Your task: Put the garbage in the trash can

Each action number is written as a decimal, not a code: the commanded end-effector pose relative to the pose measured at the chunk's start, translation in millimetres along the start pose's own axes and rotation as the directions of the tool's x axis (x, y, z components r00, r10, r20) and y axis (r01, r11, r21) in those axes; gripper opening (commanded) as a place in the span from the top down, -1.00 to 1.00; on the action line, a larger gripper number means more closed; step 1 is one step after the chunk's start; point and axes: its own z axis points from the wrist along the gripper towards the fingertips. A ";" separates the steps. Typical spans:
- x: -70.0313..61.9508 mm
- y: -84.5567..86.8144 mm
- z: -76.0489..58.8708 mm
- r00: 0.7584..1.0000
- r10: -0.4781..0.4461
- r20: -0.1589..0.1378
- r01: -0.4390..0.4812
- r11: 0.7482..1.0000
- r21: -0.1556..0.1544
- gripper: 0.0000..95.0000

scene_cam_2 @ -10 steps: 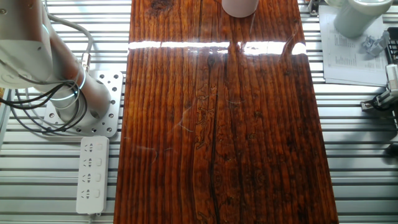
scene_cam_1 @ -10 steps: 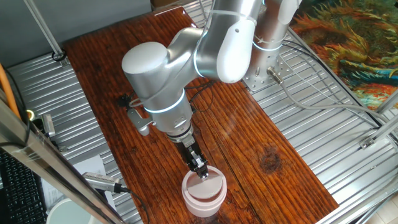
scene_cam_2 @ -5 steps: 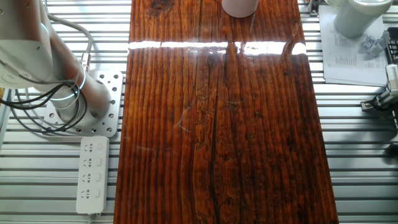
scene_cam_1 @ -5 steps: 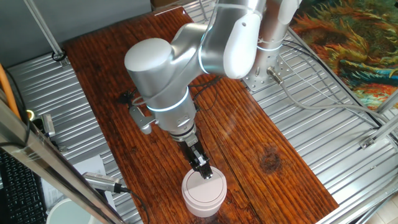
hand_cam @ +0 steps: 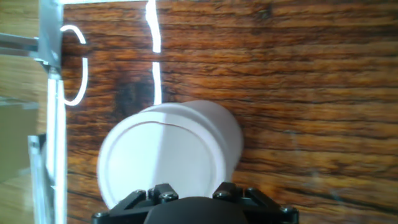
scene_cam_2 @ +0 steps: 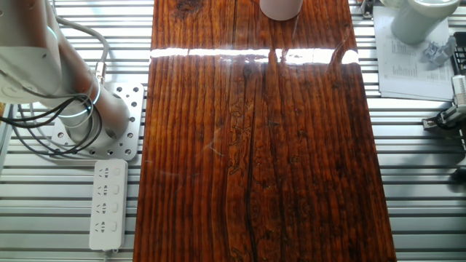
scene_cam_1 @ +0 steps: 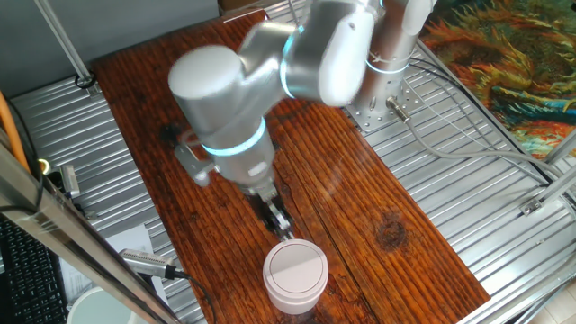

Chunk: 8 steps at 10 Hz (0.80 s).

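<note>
Dark wooden desk (scene_cam_1: 360, 193) with the trash can (scene_cam_1: 294, 274), lid shut, at its near edge; the gripper (scene_cam_1: 281, 224) has lifted off the lid and now hangs just above it. No garbage shows, likely already binned; the fingers are partly spread

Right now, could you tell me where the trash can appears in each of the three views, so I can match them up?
One fixed view: trash can at bottom centre, lid shut, just below the gripper.
The other fixed view: only its lower body shows, cut off by the top edge, right of centre.
Hand view: it fills the lower centre-left, lid facing the camera.
Shared landmark: the dark wooden tabletop it stands on.
</note>
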 end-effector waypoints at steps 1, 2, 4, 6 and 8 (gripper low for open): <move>2.9 -32.6 -12.4 1.000 0.010 -0.010 -0.009 0.996 0.088 1.00; 6.7 -54.2 -18.8 1.000 -0.003 -0.014 0.005 0.992 0.127 1.00; 13.9 -92.8 -21.2 1.000 -0.020 -0.016 0.022 0.991 0.130 1.00; 19.5 -118.6 -17.3 0.999 -0.037 -0.018 0.039 0.990 0.138 1.00; 24.3 -137.8 -12.2 0.997 -0.067 -0.023 0.071 0.982 0.176 1.00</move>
